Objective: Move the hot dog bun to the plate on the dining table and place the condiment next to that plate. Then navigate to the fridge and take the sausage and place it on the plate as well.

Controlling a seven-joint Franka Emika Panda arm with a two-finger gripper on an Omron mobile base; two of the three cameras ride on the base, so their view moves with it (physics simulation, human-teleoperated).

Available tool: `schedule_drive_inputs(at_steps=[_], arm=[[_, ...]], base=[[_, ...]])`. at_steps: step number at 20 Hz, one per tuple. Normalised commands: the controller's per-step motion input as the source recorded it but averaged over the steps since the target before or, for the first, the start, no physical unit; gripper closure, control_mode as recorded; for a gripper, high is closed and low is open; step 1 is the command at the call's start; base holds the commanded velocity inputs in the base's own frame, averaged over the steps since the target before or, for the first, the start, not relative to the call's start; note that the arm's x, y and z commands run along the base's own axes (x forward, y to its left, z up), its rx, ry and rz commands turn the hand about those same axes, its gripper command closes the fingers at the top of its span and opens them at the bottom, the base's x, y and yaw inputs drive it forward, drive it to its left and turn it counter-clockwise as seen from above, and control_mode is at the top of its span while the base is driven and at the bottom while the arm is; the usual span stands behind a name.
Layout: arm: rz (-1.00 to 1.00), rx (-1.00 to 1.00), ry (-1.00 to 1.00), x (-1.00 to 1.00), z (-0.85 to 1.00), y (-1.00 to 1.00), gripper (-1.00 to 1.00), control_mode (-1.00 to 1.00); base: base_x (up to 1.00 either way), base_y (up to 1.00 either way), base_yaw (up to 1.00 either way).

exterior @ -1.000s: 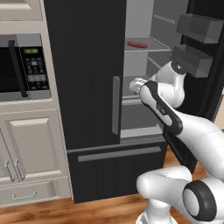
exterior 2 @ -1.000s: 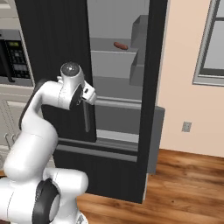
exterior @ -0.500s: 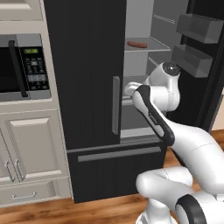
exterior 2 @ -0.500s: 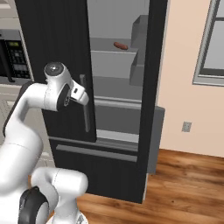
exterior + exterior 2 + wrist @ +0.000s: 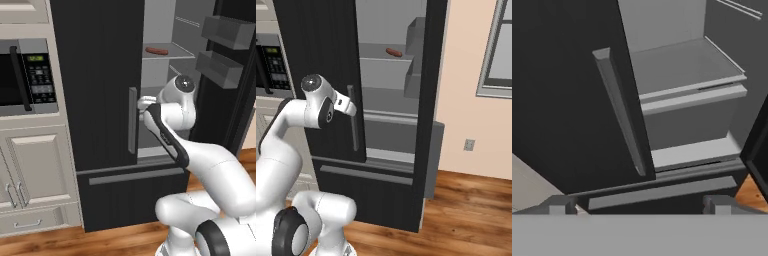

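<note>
The pincer [image 5: 637, 204] hangs in front of the fridge [image 5: 100, 75], near the long vertical handle [image 5: 619, 112] of the shut left door. It holds nothing, and its two tips stand well apart, so it is released. The right door is open. The sausage [image 5: 156, 50] lies on an upper shelf [image 5: 383, 59] inside, well above the pincer and deeper in the fridge. A microwave [image 5: 25, 75] is beside the fridge.
</note>
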Motion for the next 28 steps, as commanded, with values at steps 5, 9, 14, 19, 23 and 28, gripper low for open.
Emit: schedule_drive_inputs(at_steps=[5,9,14,19,23,28], arm=[[0.06,0.02,0.0,0.46,0.0,0.04,-1.0,-1.0],[0.02,-0.08,0.0,0.5,0.0,0.03,-1.0,-1.0],[0.03,-0.04,0.0,0.51,-0.02,0.1,-1.0,-1.0],[0.06,0.0,0.0,0.43,-0.08,0.12,-1.0,-1.0],[0.06,0.0,0.0,0.45,-0.15,0.07,-1.0,-1.0],[0.05,0.0,0.0,0.46,-0.26,0.03,-1.0,-1.0]], base=[[0.0,0.0,0.0],[0.0,0.0,0.0],[0.0,0.0,0.0],[0.0,0.0,0.0],[0.0,0.0,0.0],[0.0,0.0,0.0]])
